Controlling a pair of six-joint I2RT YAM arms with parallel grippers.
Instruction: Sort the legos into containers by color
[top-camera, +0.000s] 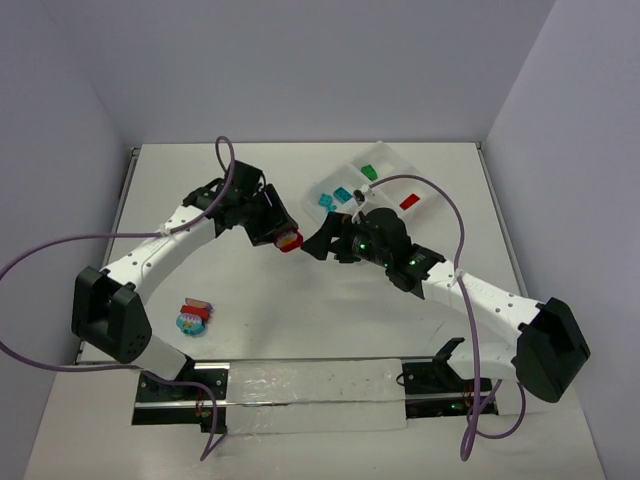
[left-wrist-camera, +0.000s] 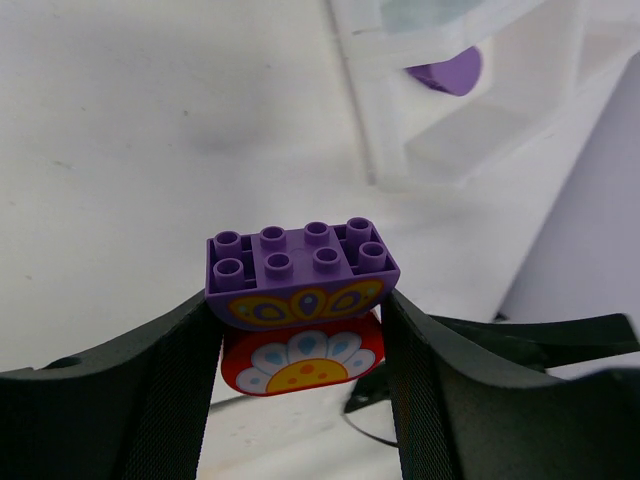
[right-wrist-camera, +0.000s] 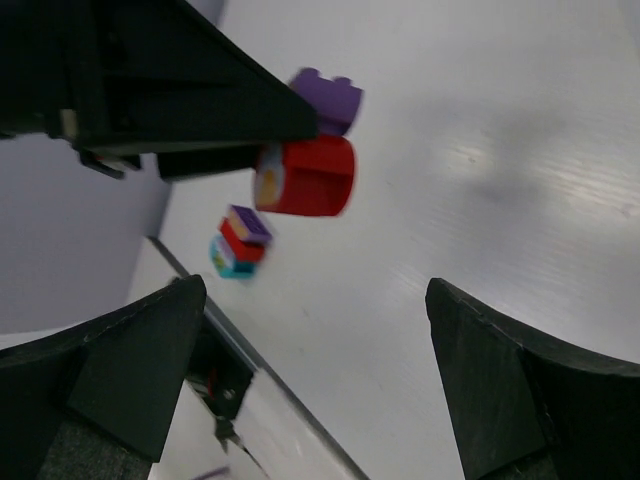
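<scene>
My left gripper (top-camera: 284, 236) is shut on a two-brick clump held off the table: a purple lego (left-wrist-camera: 300, 262) stacked on a red lego (left-wrist-camera: 300, 362) with flower prints. Its jaws (left-wrist-camera: 300, 335) press the clump's sides. My right gripper (top-camera: 322, 243) stands open just right of that clump, with nothing between its fingers (right-wrist-camera: 130, 370). The right wrist view shows the held red brick (right-wrist-camera: 305, 177) and purple brick (right-wrist-camera: 328, 98) ahead. The clear tray (top-camera: 400, 158) of containers holds a green lego (top-camera: 369, 172), a red lego (top-camera: 409, 202) and teal legos (top-camera: 334, 197). One compartment (left-wrist-camera: 365, 110) holds a purple lego (left-wrist-camera: 447, 72).
Another multicoloured clump (top-camera: 192, 316) of teal, red and purple bricks lies on the table at the near left, and shows in the right wrist view too (right-wrist-camera: 238, 243). A clear strip (top-camera: 310, 395) runs along the near edge between the arm bases.
</scene>
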